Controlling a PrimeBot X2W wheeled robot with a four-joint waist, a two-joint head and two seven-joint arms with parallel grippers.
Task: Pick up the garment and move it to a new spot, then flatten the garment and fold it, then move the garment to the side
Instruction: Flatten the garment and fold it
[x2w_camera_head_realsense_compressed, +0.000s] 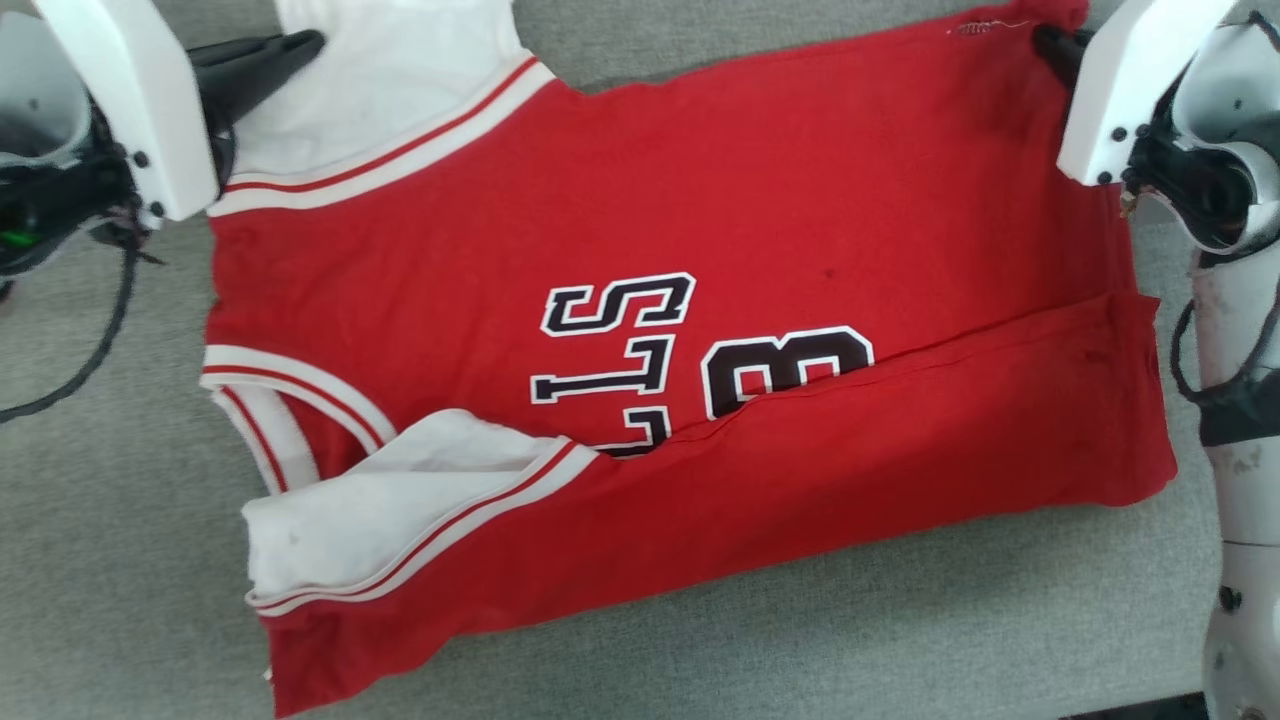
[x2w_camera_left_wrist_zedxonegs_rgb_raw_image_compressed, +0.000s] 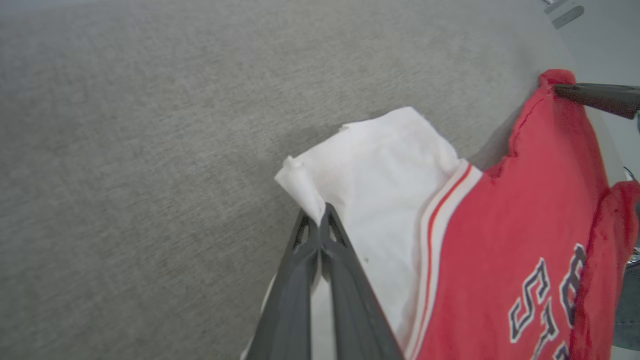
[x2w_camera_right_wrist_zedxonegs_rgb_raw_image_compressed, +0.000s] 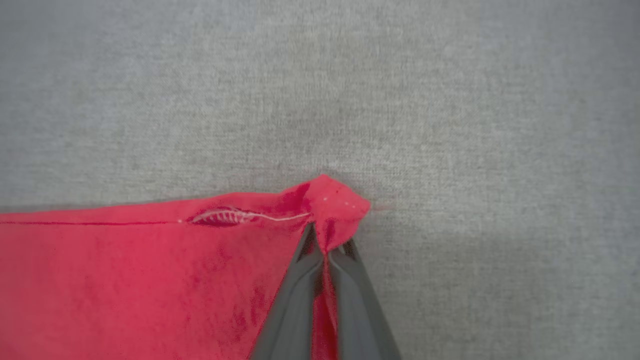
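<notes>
Closest to the head camera, a grey woven fabric surface (x2w_camera_head_realsense_compressed: 100, 560) is carrying the garment (x2w_camera_head_realsense_compressed: 800, 230), a red jersey-style T-shirt with white short sleeves, red-white striped trim and black white-outlined lettering on the chest. Its near long edge is lying doubled over onto the chest as a red flap (x2w_camera_head_realsense_compressed: 850, 440), hiding the lower part of the lettering. The near white sleeve (x2w_camera_head_realsense_compressed: 400, 490) is lying folded in at that flap's left end.

Farther out, the shirt's long axis is running side to side across the robot, collar end to its left and hem to its right.

At the far edge, the left gripper (x2w_camera_head_realsense_compressed: 300, 45) is pinching the far white sleeve (x2w_camera_left_wrist_zedxonegs_rgb_raw_image_compressed: 380, 165) at its corner, fingers pressed together with cloth between them. The right gripper (x2w_camera_right_wrist_zedxonegs_rgb_raw_image_compressed: 325, 240) is clamping the far red hem corner (x2w_camera_right_wrist_zedxonegs_rgb_raw_image_compressed: 332, 200) in the same way.

From both grippers the shirt's body is lying toward the robot, and each arm is holding the end nearer to it. The coming move is probably a second lengthwise fold, calling for both grippers to carry the far edge evenly toward the near flap.
</notes>
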